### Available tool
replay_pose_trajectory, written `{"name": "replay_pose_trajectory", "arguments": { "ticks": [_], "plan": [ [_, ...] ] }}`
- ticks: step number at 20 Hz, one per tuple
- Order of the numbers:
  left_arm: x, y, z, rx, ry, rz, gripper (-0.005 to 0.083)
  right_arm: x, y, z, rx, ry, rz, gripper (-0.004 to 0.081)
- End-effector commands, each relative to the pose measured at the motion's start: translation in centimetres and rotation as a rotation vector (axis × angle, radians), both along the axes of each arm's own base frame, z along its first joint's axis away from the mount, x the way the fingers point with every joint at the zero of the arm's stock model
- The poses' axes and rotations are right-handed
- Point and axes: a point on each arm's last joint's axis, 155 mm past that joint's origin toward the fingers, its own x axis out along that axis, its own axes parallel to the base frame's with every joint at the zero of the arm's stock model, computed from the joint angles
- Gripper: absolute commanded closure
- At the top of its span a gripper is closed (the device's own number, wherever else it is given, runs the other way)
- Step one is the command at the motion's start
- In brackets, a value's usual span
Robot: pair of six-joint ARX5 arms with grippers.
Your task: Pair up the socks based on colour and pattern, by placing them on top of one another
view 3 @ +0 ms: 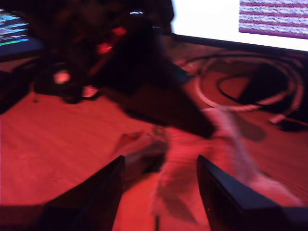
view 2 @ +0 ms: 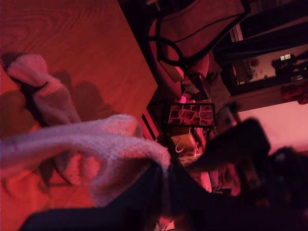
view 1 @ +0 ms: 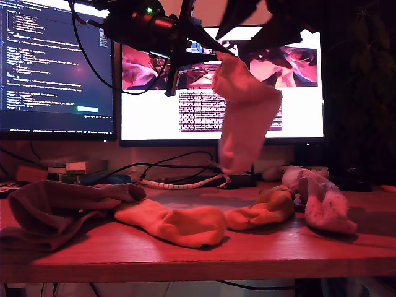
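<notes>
A pale pink fuzzy sock (view 1: 247, 117) hangs high above the table (view 1: 204, 257) in front of the monitors. My first gripper (view 2: 163, 179) is shut on its top edge (view 2: 96, 149). A second pink fuzzy sock (view 1: 322, 199) lies crumpled on the table at the exterior view's right, and it shows below the held one (view 2: 45, 91). Two orange socks (view 1: 176, 224) (view 1: 263, 209) lie end to end at the middle. A dark maroon sock heap (view 1: 59, 210) sits at the exterior view's left. My second gripper (view 3: 160, 166) is open and empty above the wood, facing a blurred hanging sock (view 3: 231, 144).
Two monitors (view 1: 55, 62) (view 1: 297, 117) stand at the back. In front of them lie black cables and a coiled white cable (view 1: 182, 183), with small boxes (view 1: 77, 168) at the exterior view's back left. A chair (view 2: 197, 29) stands beyond the table edge (view 2: 139, 62).
</notes>
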Motion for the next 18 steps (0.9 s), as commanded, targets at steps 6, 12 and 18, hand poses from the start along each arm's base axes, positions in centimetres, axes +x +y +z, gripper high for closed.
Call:
{"name": "replay_pose_trajectory", "arguments": {
  "ticks": [6,12,18],
  "plan": [
    [-1.9,-1.5,1.0,-0.048,0.017,-0.072,0.0783,1.1,-2.0,-1.6,-0.082,0.008,-0.118,0.0342],
    [-2.3,-1.3,2.4,-0.062,-0.012,-0.073,0.0783,1.1,-3.5,-3.3,-0.164,0.042,-0.171,0.0791],
    [-2.4,-1.1,2.9,-0.066,-0.028,-0.074,0.0782,1.3,-3.4,-2.7,-0.171,0.009,-0.163,0.0783]
  ]
}}
